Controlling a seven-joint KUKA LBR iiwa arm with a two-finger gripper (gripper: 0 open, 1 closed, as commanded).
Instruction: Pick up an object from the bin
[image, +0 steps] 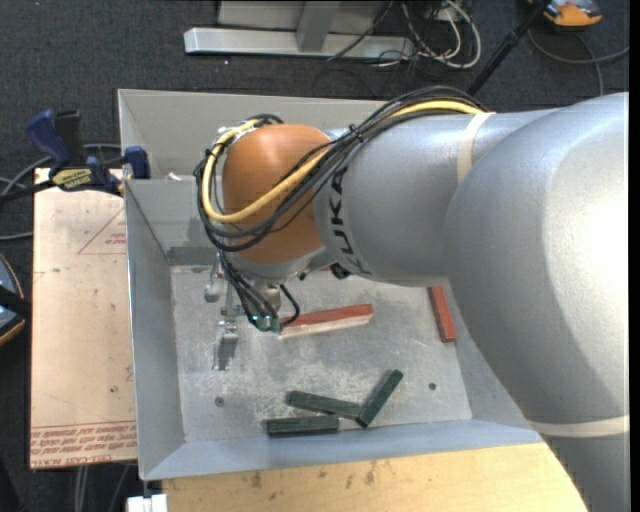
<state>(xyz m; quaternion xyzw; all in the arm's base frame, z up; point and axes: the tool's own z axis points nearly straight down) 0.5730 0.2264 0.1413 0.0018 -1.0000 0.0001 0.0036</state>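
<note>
Gripper sits low, mid-left of bin; apart or together: can't tell. Red bar lies just beside it, view-right, long axis approx. left-right, near end by gripper tip. Green bars lie together, toward front.

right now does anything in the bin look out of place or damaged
Nothing looks damaged or spilled. A long red block lies flat mid-bin by the gripper, a shorter red block sits at the right beside the arm, and three dark green bars lie loosely overlapped near the front wall.
</note>
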